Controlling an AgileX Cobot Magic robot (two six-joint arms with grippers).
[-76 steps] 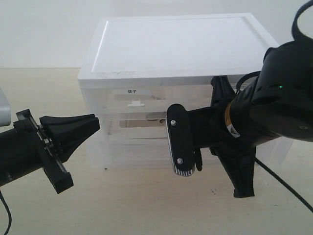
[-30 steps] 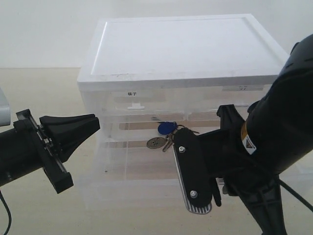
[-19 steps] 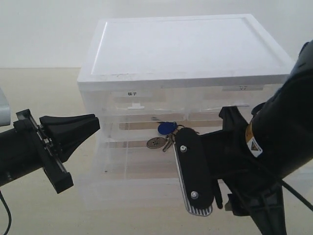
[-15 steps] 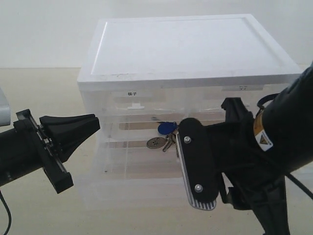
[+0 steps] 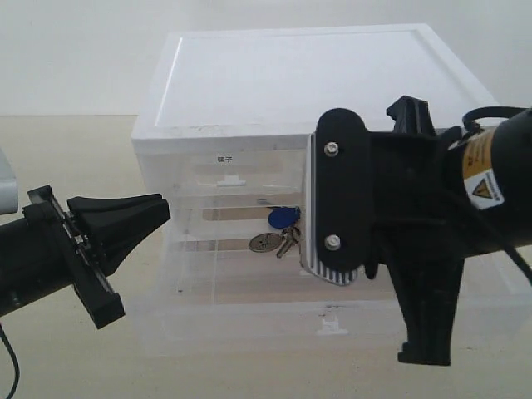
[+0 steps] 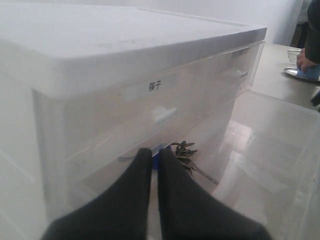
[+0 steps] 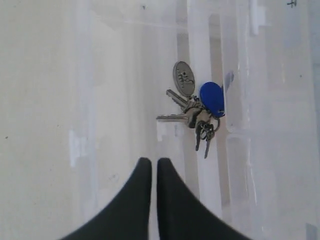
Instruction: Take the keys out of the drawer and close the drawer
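Keys (image 5: 281,231) lie inside the pulled-out clear drawer (image 5: 249,309), frame centre. Left gripper (image 5: 164,207), lower left: fingers pressed together, empty. Right gripper (image 7: 154,163), centre right over the drawer: fingers together, empty. Behind: white-topped cabinet (image 5: 299,79).

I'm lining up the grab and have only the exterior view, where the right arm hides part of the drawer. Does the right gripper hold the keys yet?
Observer: No. The right wrist view shows the right gripper shut on nothing, with the keys lying ahead of it, untouched.
Operator: And the left gripper? From here its fingers look like one wedge.
Observer: The left wrist view shows the left gripper shut as well, its fingers side by side with nothing between them.
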